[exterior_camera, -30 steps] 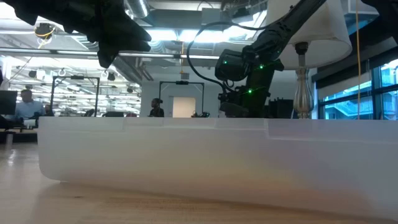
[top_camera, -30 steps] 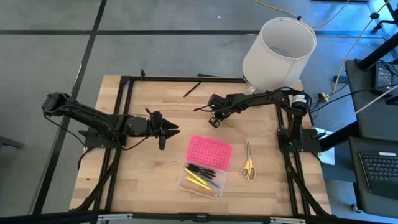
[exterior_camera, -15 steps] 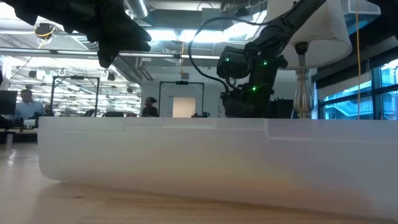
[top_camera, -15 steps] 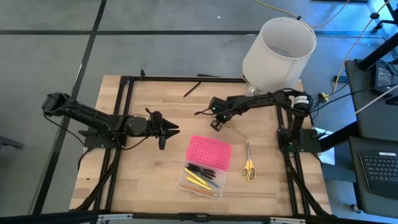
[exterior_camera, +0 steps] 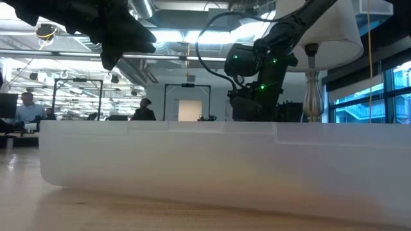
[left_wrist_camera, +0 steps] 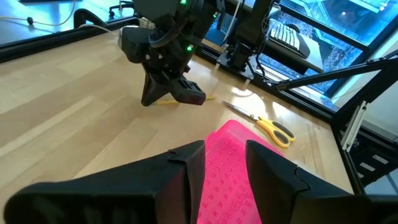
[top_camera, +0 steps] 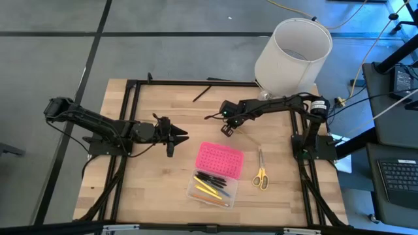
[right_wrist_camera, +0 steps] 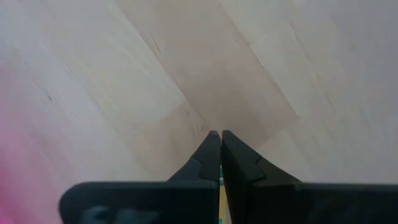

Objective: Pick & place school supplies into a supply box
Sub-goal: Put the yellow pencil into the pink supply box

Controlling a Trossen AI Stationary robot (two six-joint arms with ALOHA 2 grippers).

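- Yellow pencil on the table, beneath my shut, empty right gripper
- Left gripper hangs part-open, left of the pink supply box

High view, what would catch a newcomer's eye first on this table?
The bright pink lid of the supply box at the table's middle, with pens and pencils in its clear base. To its right lie the yellow-handled scissors. Behind the box, the right gripper is shut and empty above a thin yellow pencil on the wood; the left gripper waits left of the box.
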